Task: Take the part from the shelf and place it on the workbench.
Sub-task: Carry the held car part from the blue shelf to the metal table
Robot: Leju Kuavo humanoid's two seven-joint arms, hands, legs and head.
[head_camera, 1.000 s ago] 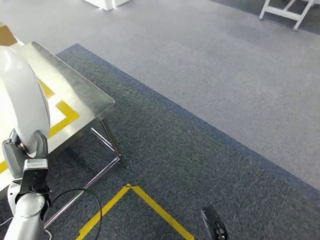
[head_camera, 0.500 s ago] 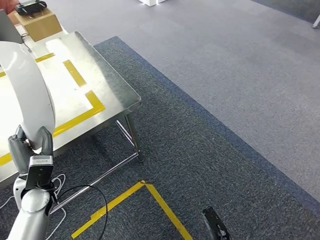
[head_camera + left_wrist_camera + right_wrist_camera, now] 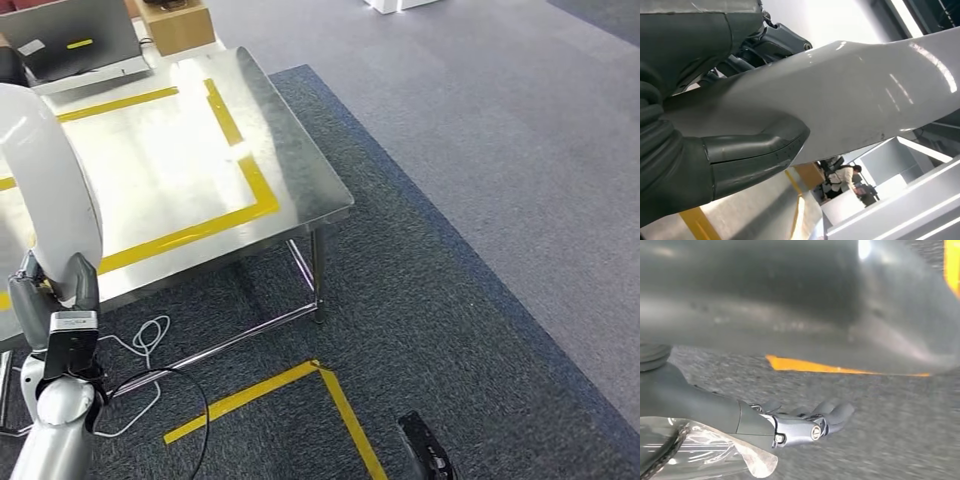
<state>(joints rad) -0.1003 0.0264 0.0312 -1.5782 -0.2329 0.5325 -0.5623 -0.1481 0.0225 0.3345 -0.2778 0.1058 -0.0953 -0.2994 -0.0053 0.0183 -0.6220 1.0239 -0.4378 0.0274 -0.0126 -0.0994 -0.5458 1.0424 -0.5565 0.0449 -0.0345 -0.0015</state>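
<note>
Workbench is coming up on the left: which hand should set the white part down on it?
Left, probably. The left hand already grips the white part, which hangs beside the steel workbench. The right hand hangs low over the carpet, its fingers around nothing visible.

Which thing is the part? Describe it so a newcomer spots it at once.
Start at the steel workbench with yellow tape. At its near-left corner, the left hand grips the part: a big, glossy white curved shell, unlike the flat grey metal around it.
</note>
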